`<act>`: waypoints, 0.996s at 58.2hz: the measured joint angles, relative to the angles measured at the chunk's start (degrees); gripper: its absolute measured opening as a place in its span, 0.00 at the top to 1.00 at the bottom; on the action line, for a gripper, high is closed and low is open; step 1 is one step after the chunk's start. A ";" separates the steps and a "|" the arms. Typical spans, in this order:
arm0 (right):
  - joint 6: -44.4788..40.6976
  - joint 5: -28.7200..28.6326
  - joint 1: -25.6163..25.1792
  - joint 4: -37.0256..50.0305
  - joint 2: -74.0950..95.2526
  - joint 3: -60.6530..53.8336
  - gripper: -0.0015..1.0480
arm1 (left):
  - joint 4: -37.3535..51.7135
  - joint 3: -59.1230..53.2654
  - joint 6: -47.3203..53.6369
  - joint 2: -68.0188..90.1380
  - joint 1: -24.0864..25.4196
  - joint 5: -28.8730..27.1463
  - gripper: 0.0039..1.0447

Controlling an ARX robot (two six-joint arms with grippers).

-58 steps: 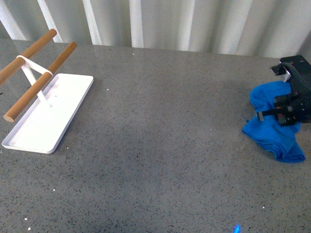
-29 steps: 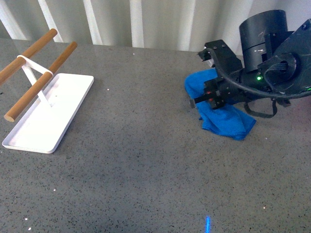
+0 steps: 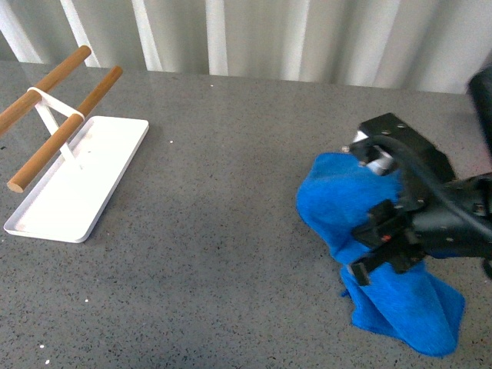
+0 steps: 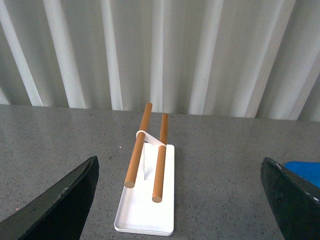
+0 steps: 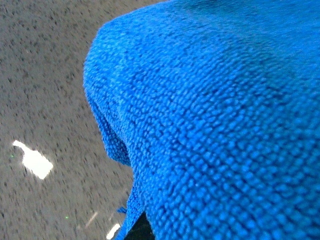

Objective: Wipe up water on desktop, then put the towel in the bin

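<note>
The bright blue towel (image 3: 338, 204) hangs bunched over the dark grey speckled desktop (image 3: 231, 231), right of the middle and trailing towards the near right corner. My right gripper (image 3: 378, 246) holds it up, shut on the towel. In the right wrist view the towel (image 5: 215, 115) fills nearly the whole picture, with a strip of desktop (image 5: 40, 70) beside it. My left gripper (image 4: 179, 167) hangs open over the desktop with nothing between its fingers (image 4: 65, 200). I cannot make out any water. The bin is out of view.
A white tray (image 3: 46, 211) carrying a rack of two wooden rods (image 3: 65, 127) stands at the left of the desktop, also seen as the tray (image 4: 145, 220) in the left wrist view. White ribbed curtains (image 3: 254, 34) close off the back edge.
My right gripper dragged the towel from the far right edge left towards the middle back, then pulled it nearer and back to the right. The left arm has not moved.
</note>
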 joint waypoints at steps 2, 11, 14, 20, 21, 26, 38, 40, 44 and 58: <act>-1.20 0.24 -1.29 -0.76 -2.16 -1.33 0.96 | 0.00 0.00 0.00 0.00 0.00 0.00 0.06; -5.53 0.77 -7.82 -4.22 -8.79 -3.28 0.96 | 0.00 0.00 0.00 0.00 0.00 0.00 0.06; -7.06 0.68 -10.10 -5.79 -10.60 -3.28 0.96 | 0.00 0.00 0.00 0.00 0.00 0.00 0.06; -9.68 0.72 -13.62 -7.76 -12.96 -3.26 0.96 | 0.00 0.00 0.00 0.00 0.00 0.00 0.06; -9.94 0.72 -13.94 -7.98 -13.11 -3.23 0.96 | 0.00 0.00 0.00 0.00 0.00 0.00 0.06; -11.58 0.72 -16.24 -9.29 -14.01 -2.78 0.96 | 0.00 0.00 0.00 0.00 0.00 0.00 0.06; -13.75 2.21 -18.38 -10.16 -14.36 3.87 0.96 | 0.00 0.00 0.00 0.00 0.00 0.00 0.06; -13.68 2.64 -18.38 -10.16 -14.34 5.31 0.96 | 0.00 0.00 0.00 0.00 0.00 0.00 0.06; -13.42 3.34 -18.43 -10.23 -14.32 8.70 0.96 | 0.00 0.00 0.00 0.00 0.00 0.00 0.06; -12.66 6.25 -19.02 -13.25 -14.21 23.45 0.96 | 0.00 0.00 0.00 0.00 0.00 0.00 0.06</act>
